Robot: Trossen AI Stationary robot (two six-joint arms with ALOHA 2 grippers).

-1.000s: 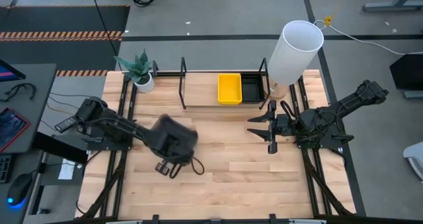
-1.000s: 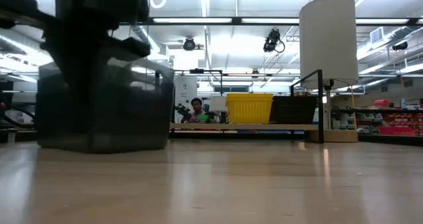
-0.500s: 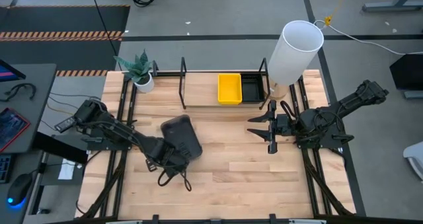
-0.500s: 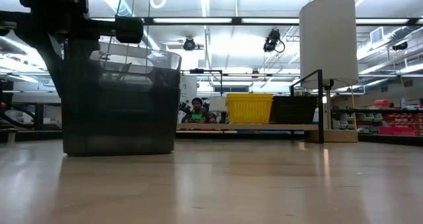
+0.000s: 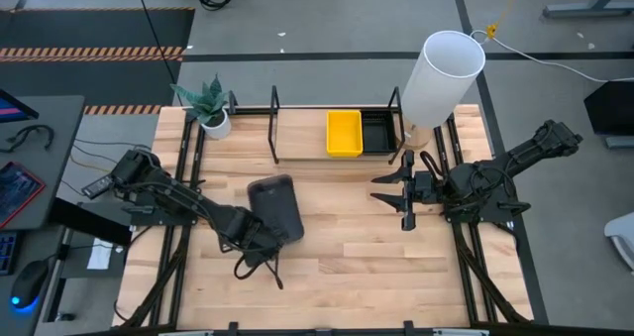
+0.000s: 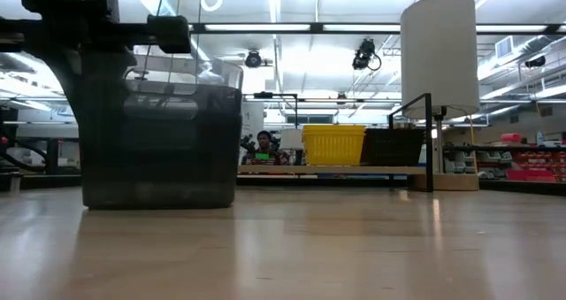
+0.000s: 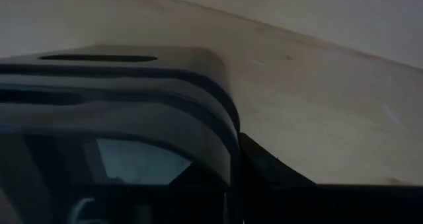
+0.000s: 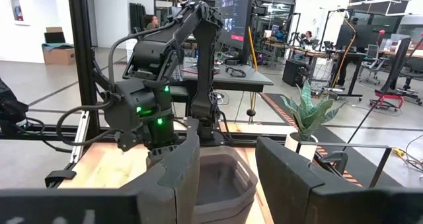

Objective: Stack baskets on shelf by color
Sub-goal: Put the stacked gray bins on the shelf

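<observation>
While the right claw (image 5: 404,192) gapes idle, the left claw (image 5: 260,239) grips a grey basket (image 5: 275,205).

- Left arm reaches from the table's left edge toward its middle; the left gripper (image 5: 260,235) is closed on the rim of a smoky grey basket (image 5: 277,207).
- Right arm waits at the right side, its right gripper (image 5: 404,193) with fingers spread, holding nothing.

High view looked straight down on the whole table (image 5: 376,267). Low view sat at tabletop level, facing the shelf (image 6: 416,169), very near a grey basket (image 6: 164,145). Left wrist view pressed close on that basket's rim. Right wrist view faced across the table, sharing the basket.
</observation>
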